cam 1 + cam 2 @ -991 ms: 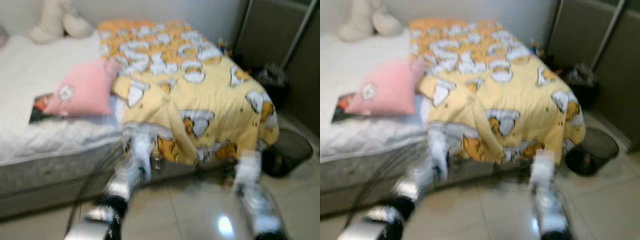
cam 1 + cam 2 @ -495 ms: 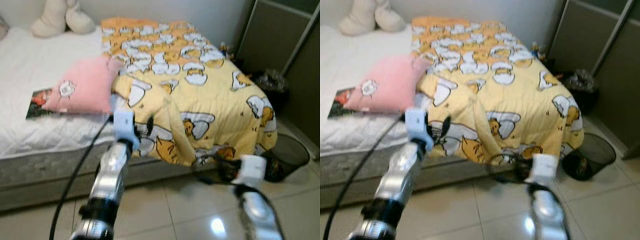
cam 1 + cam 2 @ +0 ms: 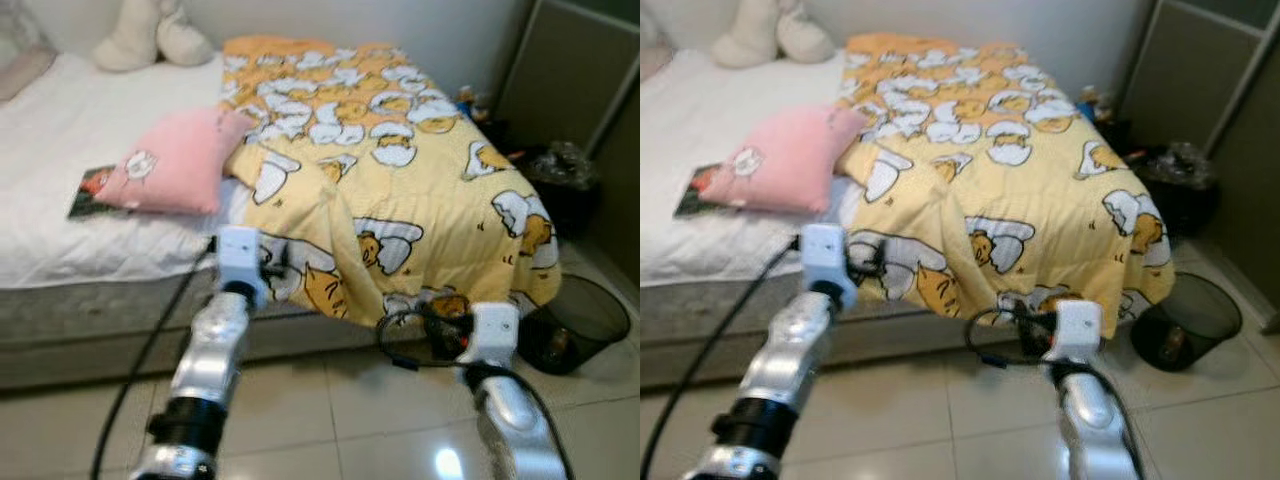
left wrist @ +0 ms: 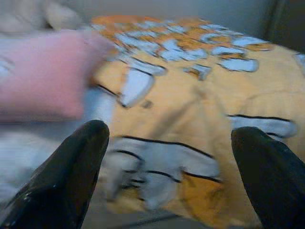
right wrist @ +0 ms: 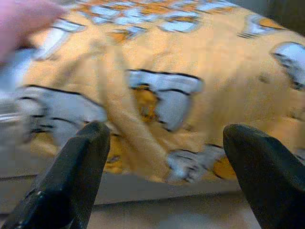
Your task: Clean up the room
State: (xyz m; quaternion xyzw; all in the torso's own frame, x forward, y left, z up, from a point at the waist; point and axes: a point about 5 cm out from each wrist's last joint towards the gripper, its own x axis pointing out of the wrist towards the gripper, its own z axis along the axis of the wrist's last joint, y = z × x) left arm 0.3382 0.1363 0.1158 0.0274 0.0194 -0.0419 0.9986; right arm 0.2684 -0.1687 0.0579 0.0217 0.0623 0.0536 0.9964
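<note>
A yellow cartoon-print blanket covers the right half of the bed and hangs over its near edge. A pink pillow lies to its left on the white mattress, with a magazine beside it. My left gripper is open, just in front of the blanket's hanging left corner. My right gripper is open too, low at the blanket's bottom hem. In the left wrist view, black fingers frame the blanket and pillow. The right wrist view frames the hanging hem.
A cream plush toy sits at the head of the bed. A dark mesh waste bin stands on the tiled floor at the bed's right corner. Dark clutter lies by the cupboard doors on the right. Pale floor tiles lie between me and the bed.
Both arms have come up from low near the floor and reached toward the blanket's hanging edge. The camera has shifted slightly, and the picture is sharper.
</note>
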